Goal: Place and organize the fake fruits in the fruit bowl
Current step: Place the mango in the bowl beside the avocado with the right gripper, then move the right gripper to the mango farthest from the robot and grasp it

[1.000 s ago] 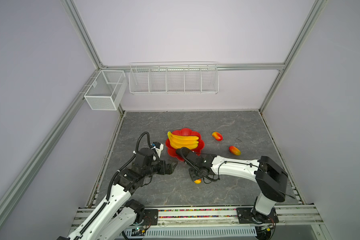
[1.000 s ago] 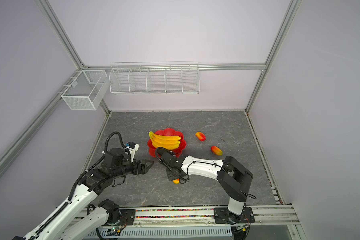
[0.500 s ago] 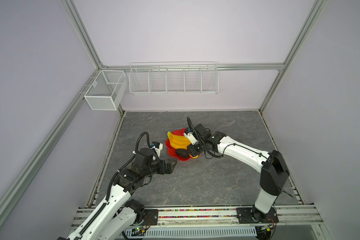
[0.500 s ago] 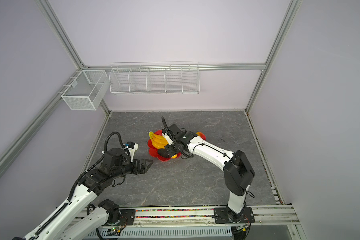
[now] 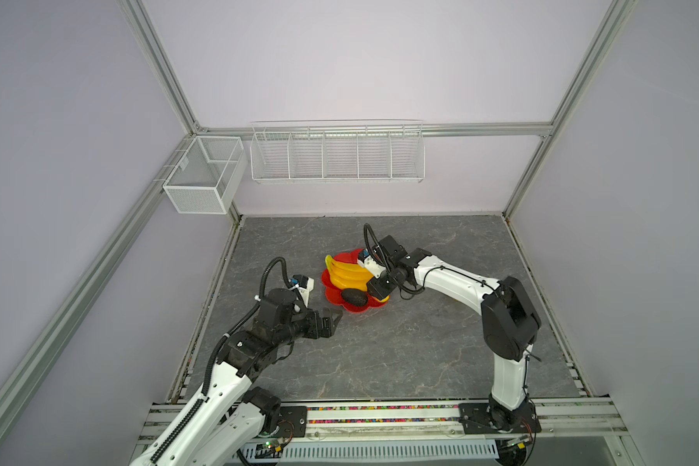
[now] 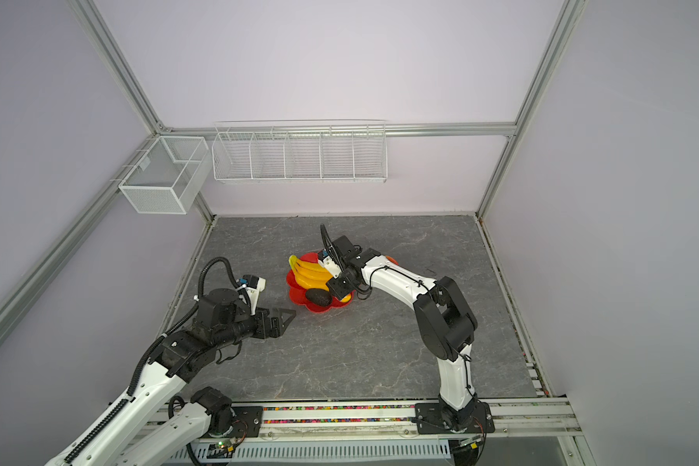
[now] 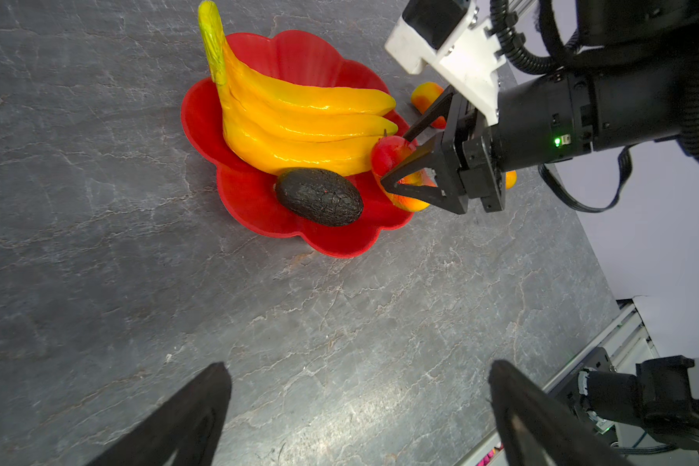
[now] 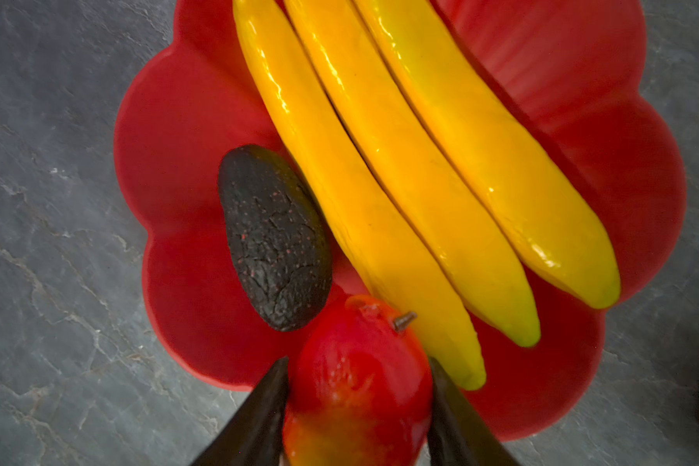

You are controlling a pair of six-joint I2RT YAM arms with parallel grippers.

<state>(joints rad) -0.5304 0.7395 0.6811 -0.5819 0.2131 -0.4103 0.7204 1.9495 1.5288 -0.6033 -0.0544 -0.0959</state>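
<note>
The right gripper is clamped on a mango. Its two black fingers lie against the fruit's sides with no gap showing. The mango's long axis runs in line with the fingers. Its red stem end sticks out past the fingertips, and its yellow end points back toward the palm. The fruit sits over the part of the red bowl's rim nearest this gripper.

Ahead of the fingertips, the bananas lie in the bowl, running lengthwise away from the gripper. Their blunt tips are nearest it, and the green stem is at the bowl's far side. One tip is just beside the mango. The avocado also lies ahead, on the mango's other side. Its long axis is roughly parallel to the bananas and its flank is against them. Its near end is just beside the mango's stem end.

A second mango lies on the grey table beyond the right gripper, outside the bowl.

The left gripper has its fingers spread wide over the table. The bowl is ahead of its fingertips and apart from them.
</note>
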